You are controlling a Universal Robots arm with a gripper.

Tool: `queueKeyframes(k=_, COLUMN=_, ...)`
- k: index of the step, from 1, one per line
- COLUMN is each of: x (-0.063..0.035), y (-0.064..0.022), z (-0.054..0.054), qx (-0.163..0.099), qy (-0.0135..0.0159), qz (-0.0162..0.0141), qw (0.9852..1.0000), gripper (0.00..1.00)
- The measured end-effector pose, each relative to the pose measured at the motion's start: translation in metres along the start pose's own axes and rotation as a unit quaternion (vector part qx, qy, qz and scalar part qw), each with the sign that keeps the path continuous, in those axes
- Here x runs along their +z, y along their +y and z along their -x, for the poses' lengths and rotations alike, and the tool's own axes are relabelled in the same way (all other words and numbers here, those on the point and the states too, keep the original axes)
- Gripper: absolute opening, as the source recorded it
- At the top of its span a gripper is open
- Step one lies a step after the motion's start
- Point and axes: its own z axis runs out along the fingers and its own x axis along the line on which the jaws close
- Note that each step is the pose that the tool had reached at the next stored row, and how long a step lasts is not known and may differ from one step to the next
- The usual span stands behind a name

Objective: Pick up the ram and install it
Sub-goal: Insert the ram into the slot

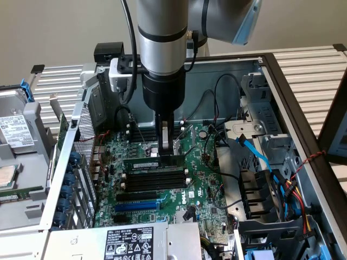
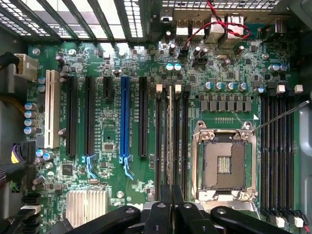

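Note:
The ram (image 1: 147, 163), a narrow green stick with a white label, is held on edge above the black memory slots beside the CPU socket (image 1: 147, 147) on the green motherboard (image 1: 198, 187). My gripper (image 1: 166, 145) comes straight down on the ram's end toward the exterior view's right, with its fingers shut on the top edge. The wrist view looks down on the ram (image 2: 170, 141) edge-on as a thin strip in line with the memory slots (image 2: 159, 141). The two black fingertips (image 2: 165, 202) are pressed against it, and my gripper (image 2: 171, 202) is centred over that strip.
The open PC case walls (image 1: 282, 86) surround the board. Empty black memory slots (image 1: 152, 181) and a blue slot (image 1: 138, 206) lie nearer the power supply (image 1: 130, 241). A blue cable (image 1: 255, 150) and black wires hang by the drive cage. A hard drive (image 1: 16, 130) lies outside, at the exterior view's left.

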Motion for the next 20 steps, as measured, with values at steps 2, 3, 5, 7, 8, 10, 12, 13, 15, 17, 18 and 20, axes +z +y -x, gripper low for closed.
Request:
queueKeyframes(k=2, x=0.0037, y=-0.0001, z=0.0, qx=0.0, qy=0.0, qz=0.0, qw=1.0, gripper=0.12)
queueKeyframes(k=3, x=0.0054, y=-0.0001, z=0.001, qx=0.0, qy=0.0001, qz=0.0, qw=1.0, gripper=0.12)
queueKeyframes(k=5, x=0.0092, y=-0.0002, z=0.002, qx=0.0, qy=0.0, qz=0.0, qw=1.0, gripper=0.12)
queueKeyframes(k=7, x=0.0129, y=-0.0002, z=0.003, qx=0.0, qy=0.0, qz=0.0, qw=1.0, gripper=0.12)
queueKeyframes(k=8, x=0.0147, y=-0.0003, z=0.003, qx=0.0, qy=0.0, qz=-0.0001, qw=1.0, gripper=0.12)
queueKeyframes(k=10, x=0.018, y=-0.0004, z=0.003, qx=0.0, qy=0.0001, qz=-0.0005, qw=1.0, gripper=0.12)
queueKeyframes(k=12, x=0.0183, y=-0.0003, z=0.003, qx=0.0, qy=0.0004, qz=-0.0005, qw=1.0, gripper=0.12)
queueKeyframes(k=13, x=0.0183, y=-0.0003, z=0.003, qx=0.0, qy=0.0004, qz=-0.0005, qw=1.0, gripper=0.12)
queueKeyframes(k=15, x=0.0183, y=-0.0003, z=0.003, qx=0.0, qy=0.0004, qz=-0.0005, qw=1.0, gripper=0.12)
queueKeyframes(k=17, x=0.0183, y=-0.0003, z=0.002, qx=-0.003, qy=0.0004, qz=-0.0005, qw=1.0, gripper=0.12)
queueKeyframes(k=18, x=0.0183, y=-0.0003, z=0.001, qx=-0.004, qy=0.0005, qz=-0.0004, qw=1.0, gripper=0.12)
queueKeyframes(k=20, x=0.0183, y=-0.0004, z=0.0, qx=-0.008, qy=0.0005, qz=-0.0004, qw=1.0, gripper=0.12)
